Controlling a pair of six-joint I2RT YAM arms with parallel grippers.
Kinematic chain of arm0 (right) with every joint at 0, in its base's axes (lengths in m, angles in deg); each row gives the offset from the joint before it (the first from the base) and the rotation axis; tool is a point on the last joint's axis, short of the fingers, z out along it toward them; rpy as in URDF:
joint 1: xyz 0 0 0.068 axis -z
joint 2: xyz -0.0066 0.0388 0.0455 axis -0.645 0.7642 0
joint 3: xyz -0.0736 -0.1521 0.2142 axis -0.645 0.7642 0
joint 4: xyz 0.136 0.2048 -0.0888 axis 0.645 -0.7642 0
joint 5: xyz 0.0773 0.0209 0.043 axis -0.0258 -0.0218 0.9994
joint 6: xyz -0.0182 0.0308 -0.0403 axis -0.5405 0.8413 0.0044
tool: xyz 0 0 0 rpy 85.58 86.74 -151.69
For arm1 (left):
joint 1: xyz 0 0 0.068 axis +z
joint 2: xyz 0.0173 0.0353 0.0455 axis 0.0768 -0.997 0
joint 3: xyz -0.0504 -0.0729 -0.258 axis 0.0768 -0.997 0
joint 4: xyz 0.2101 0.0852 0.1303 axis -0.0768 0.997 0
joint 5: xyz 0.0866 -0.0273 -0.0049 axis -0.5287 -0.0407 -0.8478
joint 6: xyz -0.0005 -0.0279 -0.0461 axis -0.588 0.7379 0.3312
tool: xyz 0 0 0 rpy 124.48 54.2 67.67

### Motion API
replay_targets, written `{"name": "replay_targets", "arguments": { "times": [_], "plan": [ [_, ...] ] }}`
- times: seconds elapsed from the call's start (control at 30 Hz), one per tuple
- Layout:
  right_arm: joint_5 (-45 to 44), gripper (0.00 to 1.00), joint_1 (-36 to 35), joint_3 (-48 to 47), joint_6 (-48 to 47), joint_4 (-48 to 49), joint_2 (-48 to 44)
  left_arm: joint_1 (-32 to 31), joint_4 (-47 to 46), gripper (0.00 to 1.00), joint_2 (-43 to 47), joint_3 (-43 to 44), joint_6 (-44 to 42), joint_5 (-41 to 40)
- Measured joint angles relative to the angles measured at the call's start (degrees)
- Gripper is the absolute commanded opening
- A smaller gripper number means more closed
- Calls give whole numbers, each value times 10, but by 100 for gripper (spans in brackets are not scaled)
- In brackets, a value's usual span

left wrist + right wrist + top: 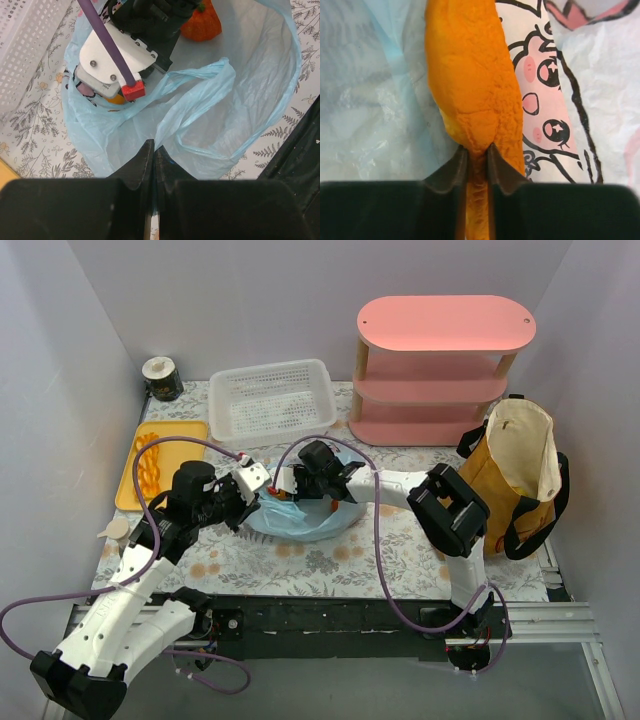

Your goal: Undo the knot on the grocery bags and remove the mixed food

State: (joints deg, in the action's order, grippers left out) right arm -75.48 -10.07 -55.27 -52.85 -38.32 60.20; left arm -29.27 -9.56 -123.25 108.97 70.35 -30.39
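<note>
The pale blue plastic bag [300,520] lies open at the table's middle. My left gripper [153,150] is shut on its left rim [200,100] and holds it. My right gripper [476,152] reaches inside the bag [318,480] and is shut on an orange-tan pastry piece [470,75]. A snack packet with cartoon faces [545,95] lies under the pastry. A small orange fruit [201,24] sits deep in the bag. The mustard-brown tote [520,475] stands at the right. More pastry pieces [148,462] lie on the yellow tray [185,432].
A white perforated basket [272,400] stands behind the bag. A pink three-tier shelf [440,365] is at the back right. A dark cup with a white rim [161,378] is at the back left. Grey walls close both sides.
</note>
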Motion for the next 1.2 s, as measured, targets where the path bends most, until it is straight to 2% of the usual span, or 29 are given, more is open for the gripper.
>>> {"name": "replay_targets", "arguments": {
  "times": [0.07, 0.27, 0.63, 0.9, 1.2],
  "plan": [
    [2, 1, 0, 4, -5, 4, -3, 0, -1, 0, -1, 0, 3, 0],
    [9, 1, 0, 51, -6, -27, -64, 0, -17, 0, -3, 0, 8, -10],
    [35, 1, 0, 113, -1, -111, -250, 0, -60, 0, -14, -28, 9, -62],
    [53, 1, 7, 113, 8, -194, -316, 0, -65, 0, -15, -32, 10, -80],
    [62, 1, 44, 112, 48, -219, -341, 0, -69, 0, -19, -43, 10, -89]
  ]
}}
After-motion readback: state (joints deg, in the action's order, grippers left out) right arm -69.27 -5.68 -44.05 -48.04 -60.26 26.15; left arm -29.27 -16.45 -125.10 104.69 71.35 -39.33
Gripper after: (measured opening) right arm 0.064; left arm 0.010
